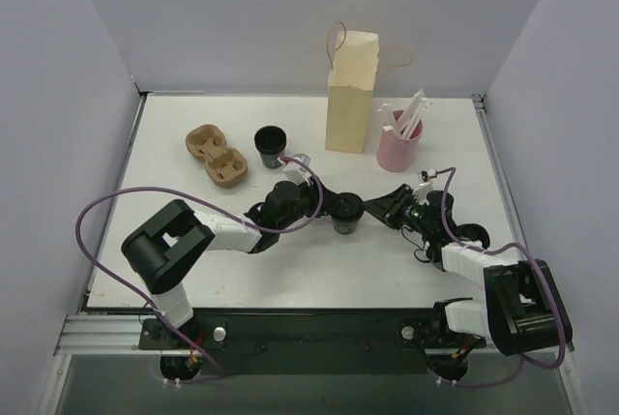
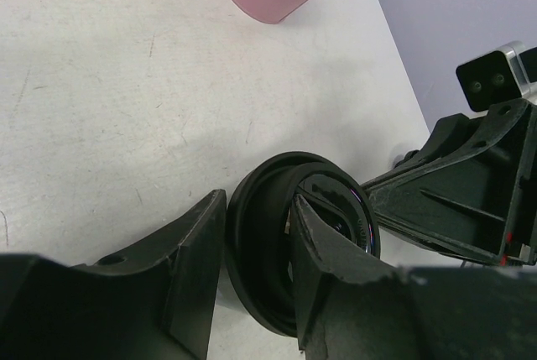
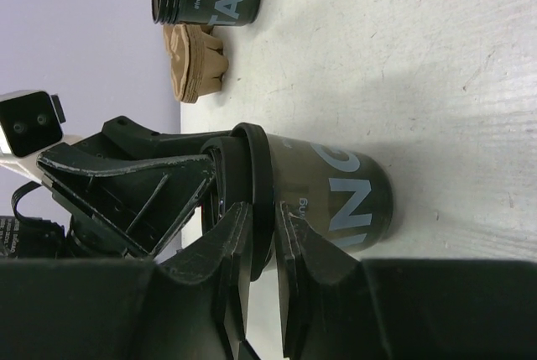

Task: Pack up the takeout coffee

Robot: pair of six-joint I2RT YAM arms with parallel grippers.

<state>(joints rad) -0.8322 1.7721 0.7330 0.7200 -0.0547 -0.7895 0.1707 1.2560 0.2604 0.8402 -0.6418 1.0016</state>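
The cup (image 1: 346,214) stands on the table (image 1: 174,125) at the middle of the top view, with its black lid (image 3: 256,171) on top. Both grippers meet at that lid. The left gripper (image 2: 258,205) pinches the rim, one finger outside it and one over the lid's recess. The right gripper (image 3: 262,230) nips the rim from the opposite side. To seat the lid well, I judge, press down evenly and keep the cup upright, since a one-sided squeeze could tip it or pop the rim.

Whether the lid is fully snapped on cannot be told, and the cup's contents are hidden. Further out, in the upper half of the top view, are a second, open cup (image 1: 271,144), the carrier (image 1: 215,156) and the bag (image 1: 350,96), whose inside is out of sight.
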